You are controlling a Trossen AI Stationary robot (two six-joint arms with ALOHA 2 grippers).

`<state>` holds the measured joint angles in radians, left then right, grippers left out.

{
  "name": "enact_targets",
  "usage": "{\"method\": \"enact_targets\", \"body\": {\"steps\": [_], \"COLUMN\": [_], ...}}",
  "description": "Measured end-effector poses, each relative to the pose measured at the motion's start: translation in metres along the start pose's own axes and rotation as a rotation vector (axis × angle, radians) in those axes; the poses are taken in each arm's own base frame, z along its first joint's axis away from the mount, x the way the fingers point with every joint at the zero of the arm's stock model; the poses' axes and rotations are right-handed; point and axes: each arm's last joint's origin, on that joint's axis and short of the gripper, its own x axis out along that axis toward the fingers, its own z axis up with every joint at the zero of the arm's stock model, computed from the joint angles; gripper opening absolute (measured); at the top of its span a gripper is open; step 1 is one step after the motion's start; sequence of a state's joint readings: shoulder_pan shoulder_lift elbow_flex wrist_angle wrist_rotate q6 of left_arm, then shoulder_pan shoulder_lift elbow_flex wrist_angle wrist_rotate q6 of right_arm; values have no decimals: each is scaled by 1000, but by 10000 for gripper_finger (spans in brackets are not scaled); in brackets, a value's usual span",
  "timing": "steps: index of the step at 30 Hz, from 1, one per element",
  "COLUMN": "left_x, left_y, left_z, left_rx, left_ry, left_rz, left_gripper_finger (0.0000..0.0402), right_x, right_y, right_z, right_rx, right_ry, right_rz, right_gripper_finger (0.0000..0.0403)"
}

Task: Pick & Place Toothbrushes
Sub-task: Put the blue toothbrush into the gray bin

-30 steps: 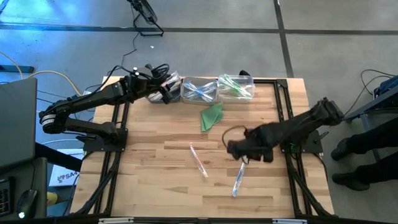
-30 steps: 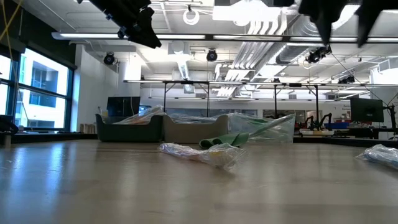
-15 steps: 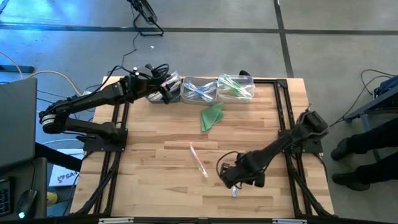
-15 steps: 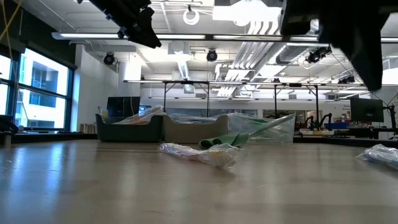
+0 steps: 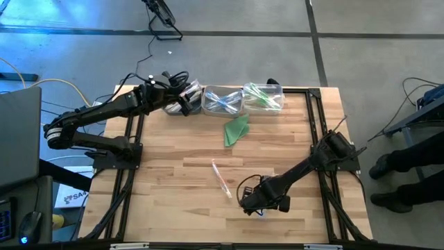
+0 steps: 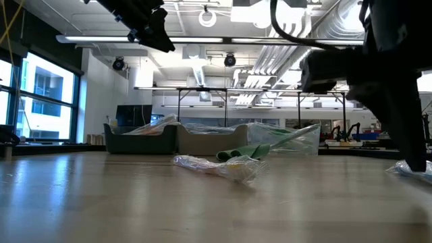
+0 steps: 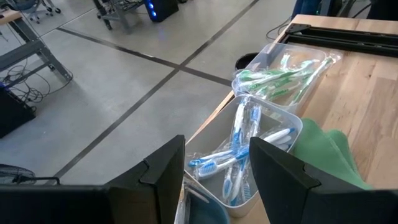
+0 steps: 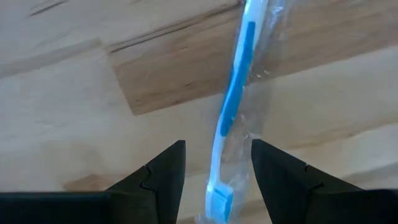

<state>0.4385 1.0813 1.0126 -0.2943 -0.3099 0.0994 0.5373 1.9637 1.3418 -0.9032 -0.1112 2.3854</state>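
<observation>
The right gripper [image 8: 214, 180] hangs low over the near right of the table [image 5: 173, 180], fingers parted astride a wrapped blue toothbrush [image 8: 233, 118], probably lined up to pinch it; nothing is held yet. A pink toothbrush [image 5: 222, 179] lies loose just to the left. The left gripper [image 7: 214, 180] waits, open and empty, above the far-edge bins: the blue bin [image 7: 273, 134] and the green bin [image 7: 283, 71] already hold sorted toothbrushes. A green cloth [image 5: 236, 130] lies just near them.
</observation>
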Motion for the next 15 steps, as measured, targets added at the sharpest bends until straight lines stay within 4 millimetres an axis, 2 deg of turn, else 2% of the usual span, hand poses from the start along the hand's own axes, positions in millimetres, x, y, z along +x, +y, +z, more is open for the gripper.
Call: {"method": "enact_targets", "body": {"steps": [15], "left_x": [0], "left_y": [0], "left_z": [0], "left_rx": [0], "left_ry": [1], "left_rz": [-1], "left_gripper_finger": [175], "right_x": [17], "right_y": [-2], "right_z": [-8], "right_rx": [-23], "right_ry": [-31], "right_rz": [3], "right_gripper_finger": [173]}}
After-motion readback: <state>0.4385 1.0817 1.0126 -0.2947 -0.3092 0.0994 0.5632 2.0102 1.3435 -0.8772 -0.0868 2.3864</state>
